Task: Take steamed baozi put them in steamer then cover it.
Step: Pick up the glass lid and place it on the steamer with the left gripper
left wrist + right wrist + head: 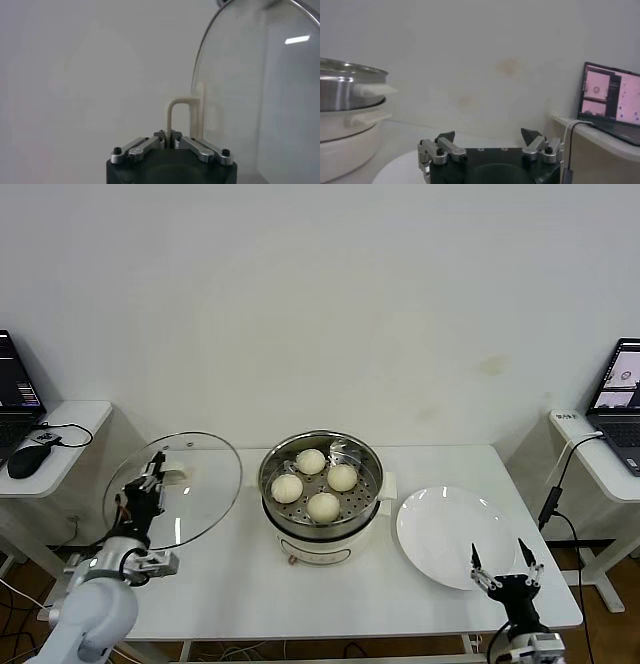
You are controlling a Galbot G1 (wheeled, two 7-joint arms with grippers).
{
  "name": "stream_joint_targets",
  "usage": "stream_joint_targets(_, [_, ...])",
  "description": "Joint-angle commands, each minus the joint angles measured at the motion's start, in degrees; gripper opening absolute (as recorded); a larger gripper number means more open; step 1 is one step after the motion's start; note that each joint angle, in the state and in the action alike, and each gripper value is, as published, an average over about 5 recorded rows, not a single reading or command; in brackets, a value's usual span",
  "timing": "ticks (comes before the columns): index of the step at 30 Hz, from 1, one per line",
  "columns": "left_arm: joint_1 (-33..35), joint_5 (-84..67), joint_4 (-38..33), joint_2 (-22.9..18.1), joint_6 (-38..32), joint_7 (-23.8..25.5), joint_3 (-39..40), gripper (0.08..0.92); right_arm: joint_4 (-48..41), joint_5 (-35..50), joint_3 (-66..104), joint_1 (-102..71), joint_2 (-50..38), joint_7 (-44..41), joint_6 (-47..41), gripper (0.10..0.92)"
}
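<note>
- Holding the cover (pixel 185 489) by its cream bar handle (pixel 181 116), my left pincer (pixel 152 482) was clamped tight on it, with the glass tilted up on edge above the counter (pixel 250 584), left of the steamer (pixel 322 499). I judged that tilt came from gripping the handle sideways.
- All four steamed baozi (pixel 315 481) sat on the perforated tray inside the steamer, so loading looked done and only the covering remained.
- My right pincer (pixel 506 569) hung idle at the near right corner, over the near rim of the white plate (pixel 445 534), jaws spread wide and holding nothing. That kept it out of the cover's path.
- From the left wrist camera only a slice of the cover's rim and glass showed; the rest was cut off.
- From the right wrist camera I saw just the steamer's side and two handles, never its inside.
- Whether the cover's lower rim touched the counter I could not tell.
</note>
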Motion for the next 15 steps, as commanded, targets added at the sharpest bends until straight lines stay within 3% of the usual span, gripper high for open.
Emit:
stream_joint_targets(1, [-16.91,-2.64,-1.91,0.52,13.5,8.78,19.83,0.134,-2.95,-10.45,-2.39,1.37,4.7,2.58,3.1,0.822])
stream_joint_targets(7, [-25.15,6.77,1.64,-6.46,16.43,13.62,26.79,0.134,-4.12,-13.49,-3.57,1.85,6.96,3.96,3.87,0.823])
stream_joint_targets(15, [-26.99,17.87,5.92,-14.63,15.18,16.6,30.92,0.134,-6.79,-14.74,-3.93,3.04,7.14,4.32,4.4,0.823])
